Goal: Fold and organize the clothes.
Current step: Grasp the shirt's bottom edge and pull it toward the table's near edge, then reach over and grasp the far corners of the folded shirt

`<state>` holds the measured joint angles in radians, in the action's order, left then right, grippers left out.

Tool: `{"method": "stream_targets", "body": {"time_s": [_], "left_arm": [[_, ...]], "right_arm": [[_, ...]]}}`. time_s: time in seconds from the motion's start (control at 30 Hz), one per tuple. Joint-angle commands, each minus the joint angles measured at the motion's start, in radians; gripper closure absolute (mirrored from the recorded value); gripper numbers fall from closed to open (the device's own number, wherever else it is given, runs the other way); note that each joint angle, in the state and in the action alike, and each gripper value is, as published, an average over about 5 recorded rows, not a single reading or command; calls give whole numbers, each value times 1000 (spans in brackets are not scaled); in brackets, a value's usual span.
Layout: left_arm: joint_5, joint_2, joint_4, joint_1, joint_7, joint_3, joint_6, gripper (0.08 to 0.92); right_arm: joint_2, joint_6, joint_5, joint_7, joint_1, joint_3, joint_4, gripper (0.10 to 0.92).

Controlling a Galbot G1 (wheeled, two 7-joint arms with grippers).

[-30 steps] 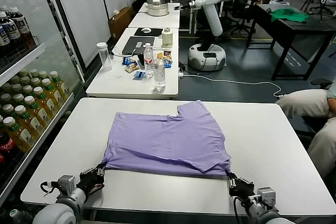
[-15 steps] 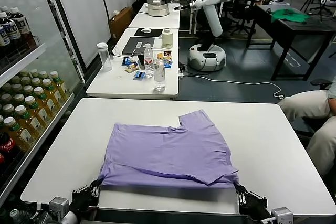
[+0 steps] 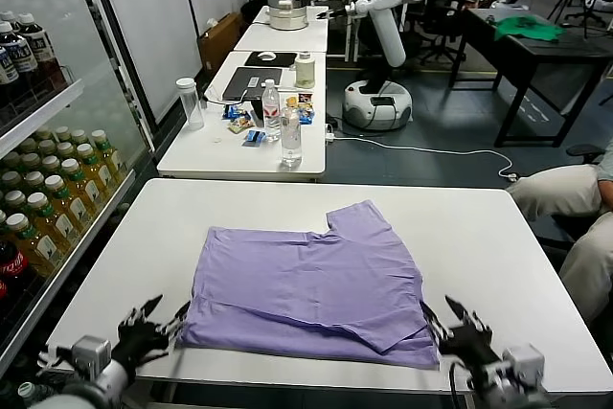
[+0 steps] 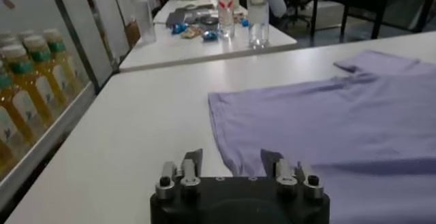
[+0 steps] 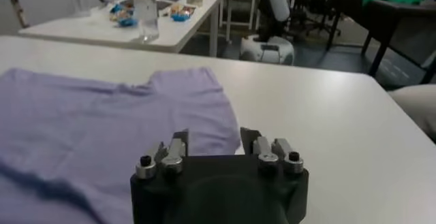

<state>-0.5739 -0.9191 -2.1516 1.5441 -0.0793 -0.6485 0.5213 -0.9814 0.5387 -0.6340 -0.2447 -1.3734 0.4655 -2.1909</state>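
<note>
At the lower left of the head view, the left gripper (image 3: pixel 153 318) sits with fingers spread, holding nothing, just beside the shirt's near-left corner. At the lower right, the right gripper (image 3: pixel 458 322) is likewise spread and empty by the near-right corner. The lavender T-shirt (image 3: pixel 311 280) lies folded at the centre of the white table (image 3: pixel 498 237), one sleeve pointing toward the upper middle.

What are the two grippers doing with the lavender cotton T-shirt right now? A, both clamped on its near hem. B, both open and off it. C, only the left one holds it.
B: the left gripper and right gripper have open jaws at the near corners of the lavender cotton T-shirt, which lies flat on the white table.
</note>
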Motion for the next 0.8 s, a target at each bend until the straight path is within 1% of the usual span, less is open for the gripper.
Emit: {"method": "stream_targets", "body": {"time_s": [0.03, 0.1, 0.17, 0.3, 0.4, 0.5, 0.6, 0.8], "left_arm": [[-24, 31, 351, -474, 91, 181, 5, 263], [-21, 27, 413, -521, 102, 218, -1, 213], [-20, 21, 469, -566, 110, 252, -10, 187], [-16, 10, 559, -641, 134, 320, -35, 178], [-6, -3, 618, -690, 149, 354, -47, 177], [7, -14, 679, -731, 162, 374, -61, 177], [13, -21, 722, -754, 173, 384, -72, 177], [15, -35, 754, -779, 192, 397, -77, 177]], "right_arm": [[-117, 37, 14, 15, 640, -260, 482, 276], [-160, 31, 33, 29, 709, -287, 573, 231], [-192, 24, 43, 39, 774, -311, 660, 210], [-266, 19, 68, 55, 882, -343, 833, 203], [-313, 15, 95, 60, 915, -348, 936, 203], [-344, 6, 127, 63, 927, -347, 1011, 203], [-364, -6, 145, 61, 917, -343, 1049, 203], [-389, -35, 177, 64, 913, -330, 1120, 203]]}}
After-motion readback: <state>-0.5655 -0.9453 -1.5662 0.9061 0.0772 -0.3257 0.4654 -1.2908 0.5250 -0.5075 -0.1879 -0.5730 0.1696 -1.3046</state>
